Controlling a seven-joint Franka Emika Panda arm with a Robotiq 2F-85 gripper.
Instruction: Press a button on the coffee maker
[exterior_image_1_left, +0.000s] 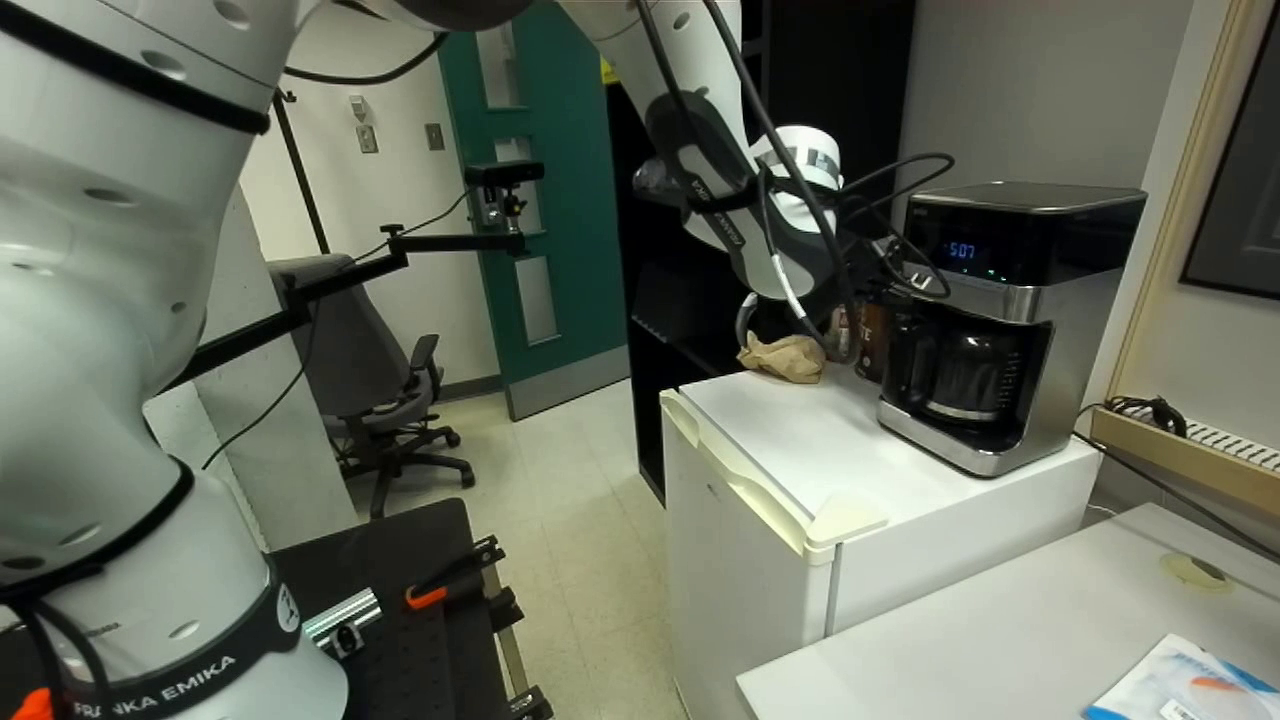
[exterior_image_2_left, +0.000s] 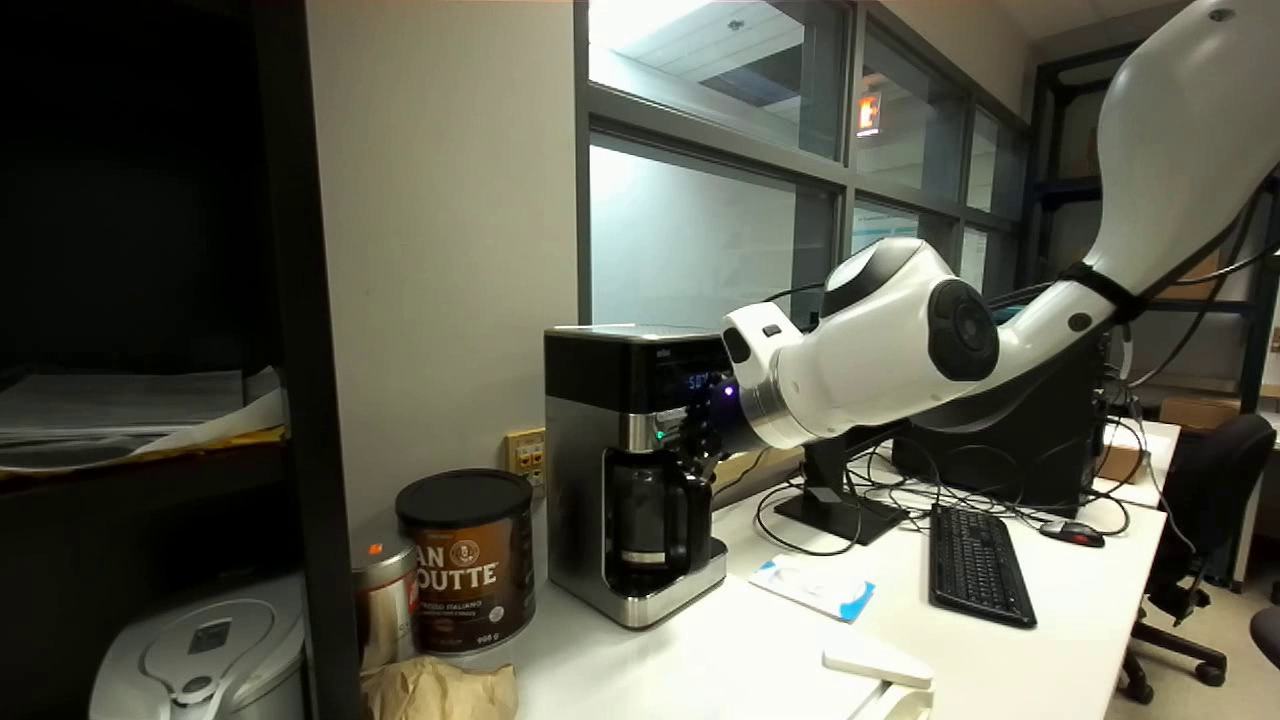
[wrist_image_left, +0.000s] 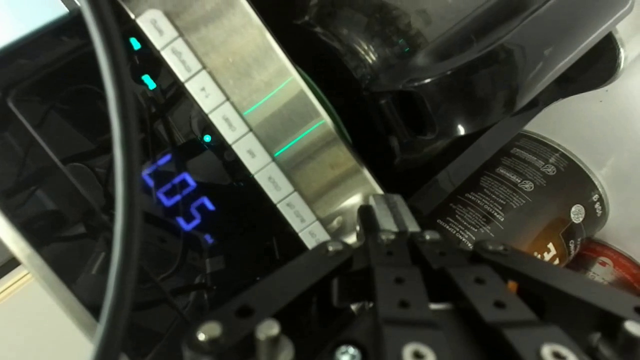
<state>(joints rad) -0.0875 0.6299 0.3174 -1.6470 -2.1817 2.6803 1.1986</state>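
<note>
The coffee maker (exterior_image_1_left: 1085, 350) is a boxy black and silver machine on top of the white fridge (exterior_image_1_left: 750, 600). It also shows in an exterior view (exterior_image_2_left: 580, 490). Its blue display (wrist_image_left: 180, 195) and a slanted row of pale buttons (wrist_image_left: 229, 122) show in the wrist view. The dark carafe (wrist_image_left: 450, 95) sits inside it. My gripper (wrist_image_left: 392, 212) has its fingertips together with nothing between them. The tips are by the end of the silver band, near the last "on/off" button, which is partly hidden by the gripper. I cannot tell if they touch.
A brown coffee can (exterior_image_2_left: 465, 580) and a red-topped tin (wrist_image_left: 610, 265) stand beside the coffee maker. A crumpled paper bag (exterior_image_1_left: 785, 357) lies near them. A loose cable (wrist_image_left: 122, 175) crosses the wrist view. A white desk (exterior_image_1_left: 960, 640) adjoins the fridge.
</note>
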